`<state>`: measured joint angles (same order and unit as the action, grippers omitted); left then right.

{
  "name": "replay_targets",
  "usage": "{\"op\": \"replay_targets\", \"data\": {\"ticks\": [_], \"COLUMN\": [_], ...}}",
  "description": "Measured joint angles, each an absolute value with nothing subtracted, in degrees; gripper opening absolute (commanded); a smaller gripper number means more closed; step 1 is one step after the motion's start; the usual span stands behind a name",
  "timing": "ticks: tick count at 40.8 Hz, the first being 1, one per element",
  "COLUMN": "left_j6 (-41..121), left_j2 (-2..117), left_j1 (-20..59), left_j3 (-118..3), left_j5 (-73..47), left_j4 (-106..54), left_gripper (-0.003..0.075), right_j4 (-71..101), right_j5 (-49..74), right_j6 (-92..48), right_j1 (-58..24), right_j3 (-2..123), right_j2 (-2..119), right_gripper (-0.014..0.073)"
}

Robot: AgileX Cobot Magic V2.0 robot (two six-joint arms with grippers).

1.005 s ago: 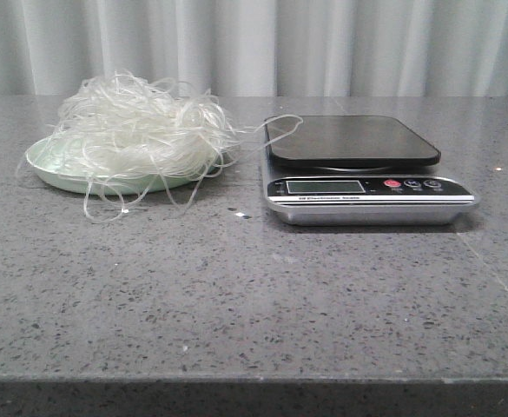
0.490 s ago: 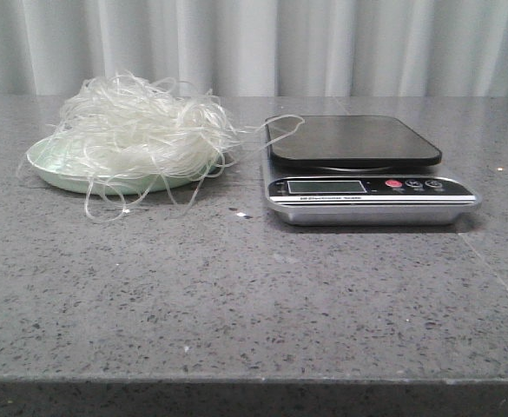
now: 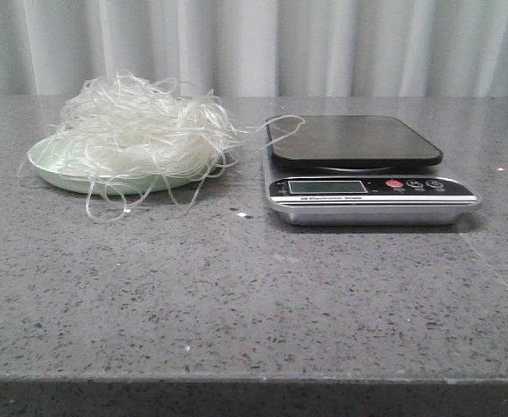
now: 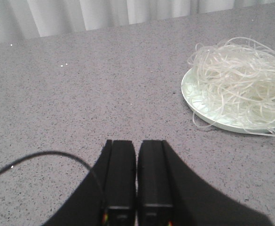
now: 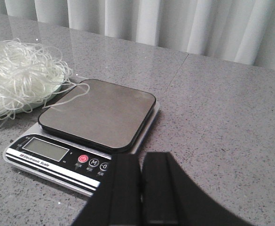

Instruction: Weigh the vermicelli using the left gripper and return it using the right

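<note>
Left tool [image 4: 136, 162] and right tool [image 5: 141, 176] both pressed together, holding nothing; bushy whitish translucent vermicelli [image 3: 141, 130] heaped on pale green plate [image 3: 45, 167], loose strand reaching the silver scale [image 3: 371, 169].

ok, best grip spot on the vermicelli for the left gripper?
Probably the high middle of the vermicelli, coming straight down from above. It is heaped on the plate, with loose strands trailing over the rim and one across the scale, so a side grab would likely catch only strays.
</note>
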<state>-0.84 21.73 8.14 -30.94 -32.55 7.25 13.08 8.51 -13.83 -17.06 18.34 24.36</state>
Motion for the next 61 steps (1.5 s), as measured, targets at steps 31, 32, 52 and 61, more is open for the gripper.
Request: {"op": "replay_targets", "data": {"ticks": [31, 32, 52, 61], "left_j6": [-0.8, -0.8, -0.8, -0.8], "left_j2": [-0.2, -0.2, -0.2, -0.2], "left_j1": [-5.6, -5.6, -1.9, 0.4], "left_j3": [0.2, 0.2, 0.2, 0.2], "left_j5": [-4.5, -5.1, -4.8, -4.1], "left_j4": [0.0, 0.0, 2.5, 2.5], "left_gripper": [0.0137, 0.0137, 0.0137, 0.0137], "right_j4": [13.1, 13.1, 13.1, 13.1], "right_j5": [8.5, 8.5, 8.5, 8.5], "right_j6": [-13.8, -13.8, -13.8, -13.8], "right_j1": [-17.1, -17.1, -17.1, -17.1], "right_j3": [18.3, 18.3, 18.3, 18.3], "right_j2": [24.4, 24.4, 24.4, 24.4], "right_gripper": [0.015, 0.015, 0.015, 0.015]}}
